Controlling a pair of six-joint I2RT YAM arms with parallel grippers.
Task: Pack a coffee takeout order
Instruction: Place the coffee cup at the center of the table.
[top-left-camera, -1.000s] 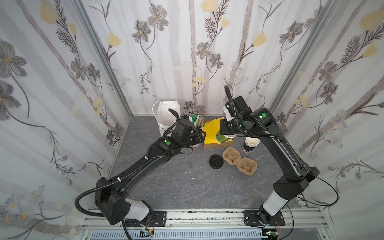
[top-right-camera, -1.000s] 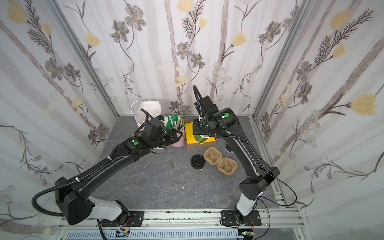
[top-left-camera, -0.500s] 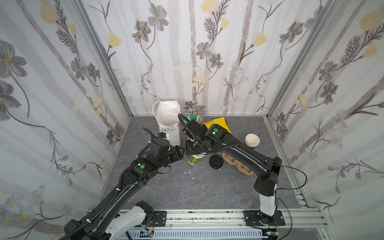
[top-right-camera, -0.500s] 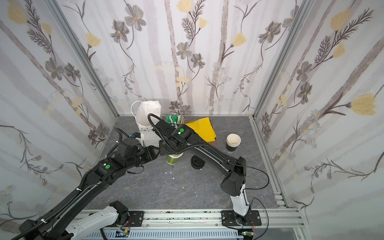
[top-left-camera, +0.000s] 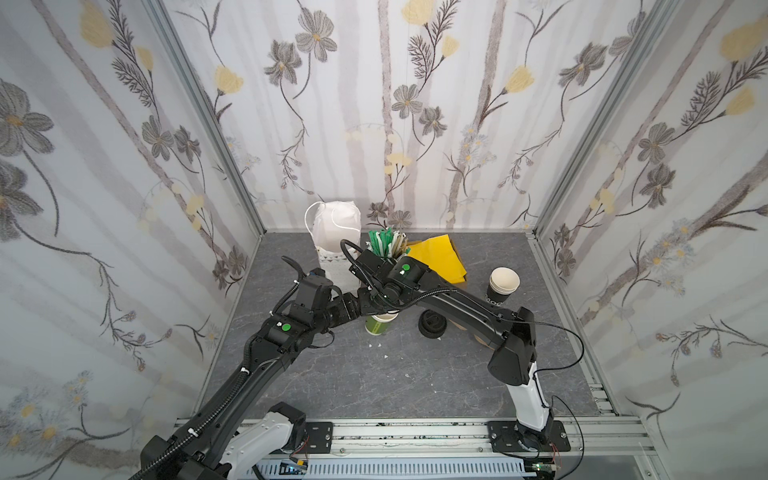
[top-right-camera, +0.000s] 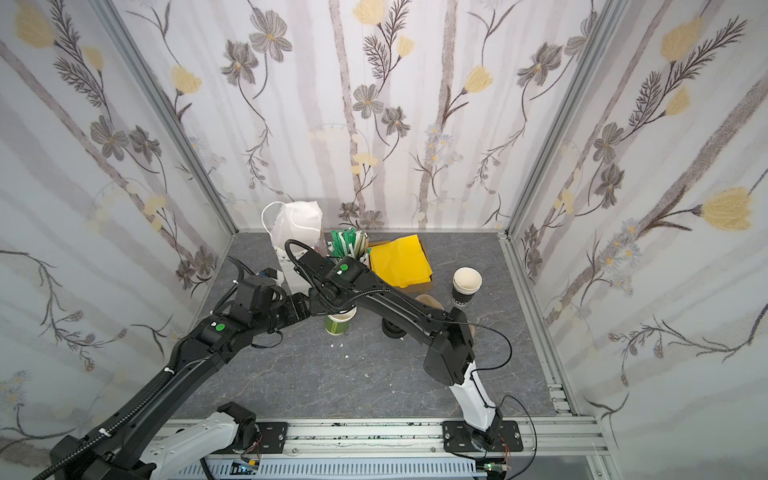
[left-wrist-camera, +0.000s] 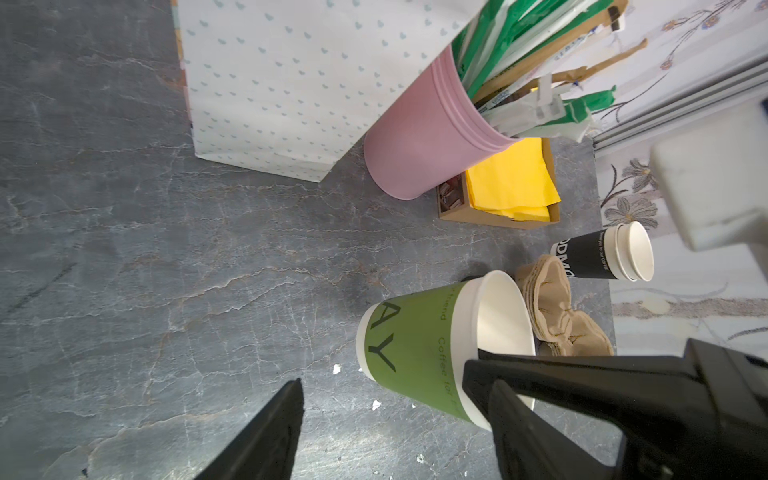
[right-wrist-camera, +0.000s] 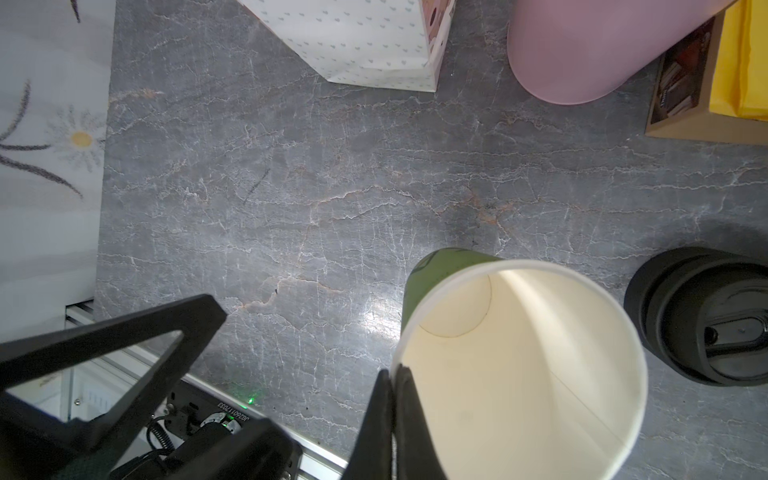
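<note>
A lidless green paper cup (top-left-camera: 379, 328) (top-right-camera: 340, 326) is held above the grey table. My right gripper (right-wrist-camera: 392, 376) (top-left-camera: 376, 311) is shut on its rim, one finger inside and one outside. My left gripper (left-wrist-camera: 395, 384) (top-right-camera: 307, 309) is open on the cup's left, and the cup's side (left-wrist-camera: 411, 345) sits just off its fingertips, untouched. A black lid (top-left-camera: 432, 326) (right-wrist-camera: 706, 320) lies to the right of the cup. Yellow napkins (top-left-camera: 438, 259) (left-wrist-camera: 509, 183) sit in a cardboard box at the back. Wrapped sticks (top-left-camera: 386, 245) (left-wrist-camera: 532, 54) stand in a pink cup (left-wrist-camera: 432, 137).
A white paper bag (top-left-camera: 334, 232) (left-wrist-camera: 299, 83) stands at the back left by the pink cup. A stack of black cups (top-left-camera: 500, 289) (top-right-camera: 465, 289) is at the right. The tan pulp carrier (left-wrist-camera: 557, 316) lies to the right of the green cup, past the lid, mostly under my right arm.
Both arms have come forward from the back of the table. The green cup now hangs above the table, left of the lid. My left jaws have widened off the cup.
</note>
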